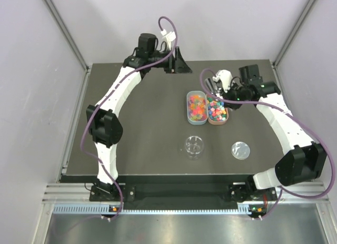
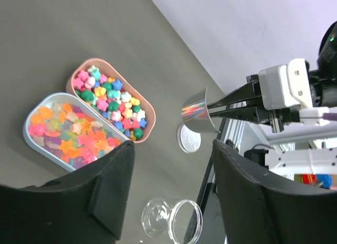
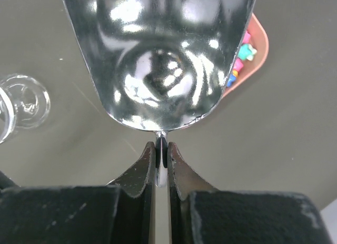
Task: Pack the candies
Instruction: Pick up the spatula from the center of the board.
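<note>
Pinching the scoop handle in the right gripper, pointing its mouth at the candies in the pink tray right beside it, with the left gripper gaping empty, well apart.

Dark table bearing blue tray beside pink tray, clear cup, round lid apart.

candies in trays, cup before them

Both arms are white-shelled with black joints and purple cables.
</note>
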Tool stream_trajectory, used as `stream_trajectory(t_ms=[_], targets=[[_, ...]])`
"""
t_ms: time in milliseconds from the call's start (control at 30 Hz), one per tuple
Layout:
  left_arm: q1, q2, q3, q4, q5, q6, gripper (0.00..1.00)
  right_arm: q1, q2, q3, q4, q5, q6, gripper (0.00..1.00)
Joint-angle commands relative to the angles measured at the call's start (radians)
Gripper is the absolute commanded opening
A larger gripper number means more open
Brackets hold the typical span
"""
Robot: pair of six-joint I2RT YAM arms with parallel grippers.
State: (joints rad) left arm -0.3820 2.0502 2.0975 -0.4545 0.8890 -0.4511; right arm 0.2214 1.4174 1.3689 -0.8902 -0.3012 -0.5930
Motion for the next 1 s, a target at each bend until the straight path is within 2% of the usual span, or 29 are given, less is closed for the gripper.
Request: stream_trajectory(t_ms=[0,167,700,800,833,867,933,967], targets=[[-0.023,0.002,0.007,-0.037,0.028,0.049,0.64,0.045,0.014,0.059,0.0,0.0,-0.014,0.0],[-0.052,0.005,-0.027,-0.072,-0.005,0.1,0.55,0.078,0.029,0.061,0.008,0.02,-0.019,0.0],[-0.113,0.041,-0.042,-0.124,-0.119,0.164,0.53,0.15,0.057,0.091,0.036,0.051,-0.014,0.0],[-0.12,0.041,-0.045,-0.127,-0.133,0.172,0.37,0.151,0.048,0.091,0.046,0.056,-0.007,0.0],[-0.121,0.039,-0.051,-0.128,-0.133,0.175,0.18,0.151,0.045,0.093,0.056,0.06,-0.002,0.0],[-0.121,0.039,-0.057,-0.128,-0.136,0.178,0.1,0.151,0.029,0.094,0.059,0.068,0.001,0.0],[-0.121,0.038,-0.067,-0.13,-0.139,0.183,0.0,0.151,0.009,0.102,0.062,0.07,0.009,0.0],[-0.121,0.039,-0.068,-0.13,-0.133,0.189,0.0,0.151,-0.011,0.108,0.06,0.071,0.012,0.0]])
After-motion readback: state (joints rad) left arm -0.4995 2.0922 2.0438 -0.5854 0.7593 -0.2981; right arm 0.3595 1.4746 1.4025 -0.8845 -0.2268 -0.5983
